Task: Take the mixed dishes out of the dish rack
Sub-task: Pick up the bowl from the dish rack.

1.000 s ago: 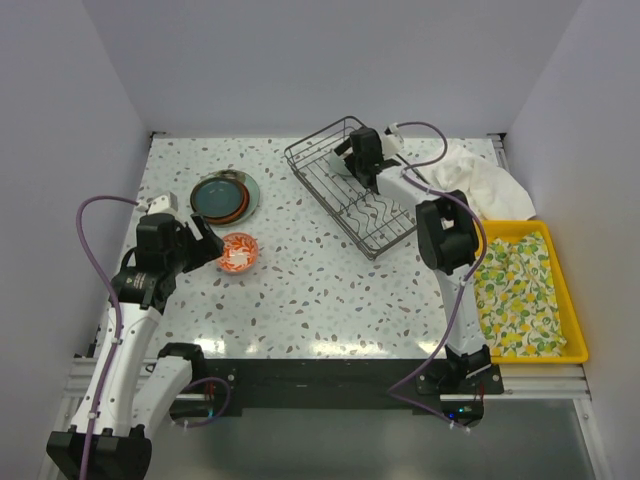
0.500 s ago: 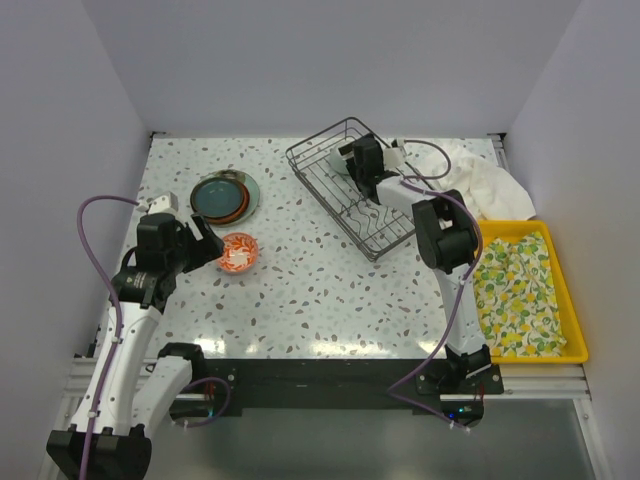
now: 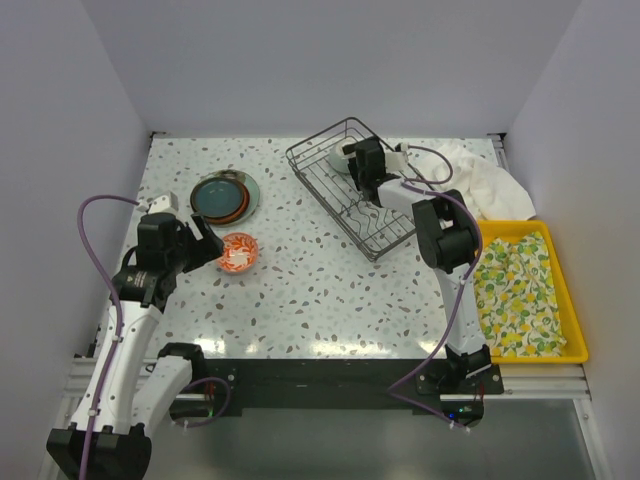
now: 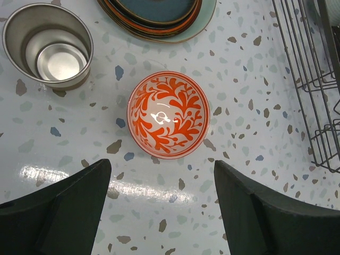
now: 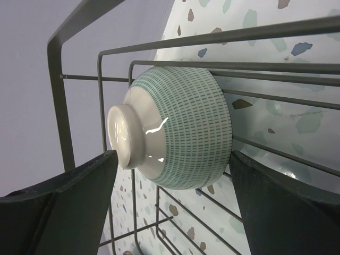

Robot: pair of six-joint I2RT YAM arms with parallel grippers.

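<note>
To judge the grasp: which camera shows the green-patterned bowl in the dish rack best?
The right wrist view: the green-patterned bowl fills it, lying upside down on the dish rack wires, between the fingers of the open right gripper. In the top external view the gripper hides most of it; the left wrist view misses it.

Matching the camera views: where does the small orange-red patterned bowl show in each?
Top external: orange-red patterned bowl left of centre, just below the stacked round plates.
Left wrist: bowl in the picture's middle.
Right wrist: not in it.
Shared landmark: dark wire dish rack.
</note>
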